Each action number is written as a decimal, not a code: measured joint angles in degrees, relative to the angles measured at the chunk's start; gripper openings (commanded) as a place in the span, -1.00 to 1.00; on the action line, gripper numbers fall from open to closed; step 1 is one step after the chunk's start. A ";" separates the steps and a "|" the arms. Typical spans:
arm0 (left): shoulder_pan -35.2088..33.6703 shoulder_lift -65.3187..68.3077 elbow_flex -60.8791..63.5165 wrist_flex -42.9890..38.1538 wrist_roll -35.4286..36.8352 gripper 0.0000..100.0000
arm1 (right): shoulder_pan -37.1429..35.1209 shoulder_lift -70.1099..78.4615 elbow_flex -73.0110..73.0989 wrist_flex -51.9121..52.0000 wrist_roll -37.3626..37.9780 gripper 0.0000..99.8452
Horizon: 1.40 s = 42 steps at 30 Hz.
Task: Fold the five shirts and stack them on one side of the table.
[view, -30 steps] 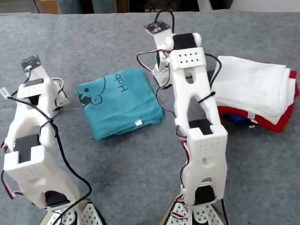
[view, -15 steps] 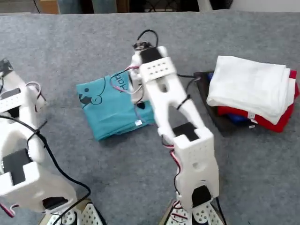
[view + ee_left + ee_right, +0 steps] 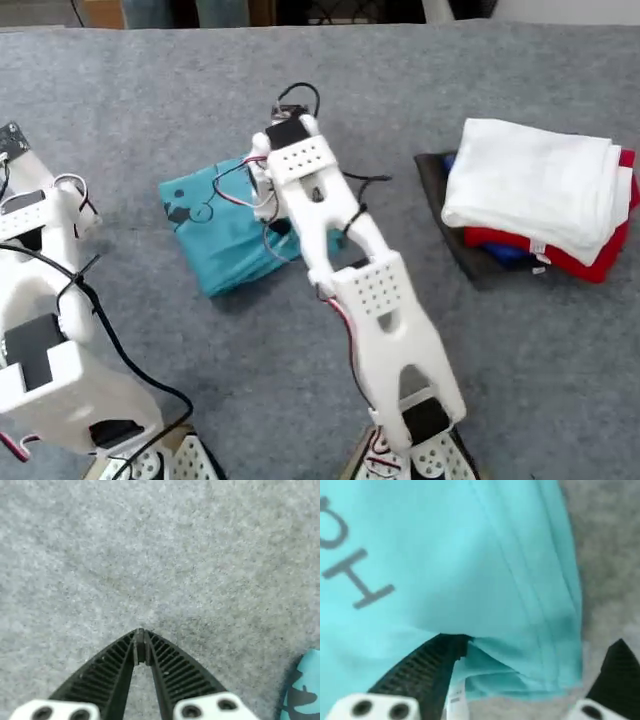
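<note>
Apparently the wide-spread right end effector (image 3: 540, 649) straddles the teal shirt (image 3: 445, 555); left end effector (image 3: 140, 642) closed.

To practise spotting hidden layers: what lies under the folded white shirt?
Under the white shirt, a red shirt, a blue edge and a dark edge show; their middles are covered.

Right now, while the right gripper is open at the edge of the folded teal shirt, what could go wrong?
The right gripper straddles the edge of the teal shirt. Closing there may pinch just the upper layers, so the fold could open when lifted. The stack looks uneven, so a loosely placed shirt may slide off.
</note>
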 measured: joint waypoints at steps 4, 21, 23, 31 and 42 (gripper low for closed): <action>0.00 0.00 0.00 0.00 0.00 -0.94 | -1.49 4.40 -7.03 1.14 0.00 -0.25; 0.00 0.18 0.00 0.00 0.00 -0.94 | -3.16 7.74 -10.29 1.32 0.00 -0.94; 0.00 0.18 0.00 0.00 0.00 -0.94 | -3.08 7.74 -10.29 1.32 0.00 -0.98; 0.00 0.18 0.00 0.00 -0.18 -0.94 | -1.05 4.48 -9.05 1.32 7.21 -0.97; 0.00 0.18 0.00 0.00 -0.53 -0.94 | 9.58 -9.14 -8.53 1.05 16.79 -0.97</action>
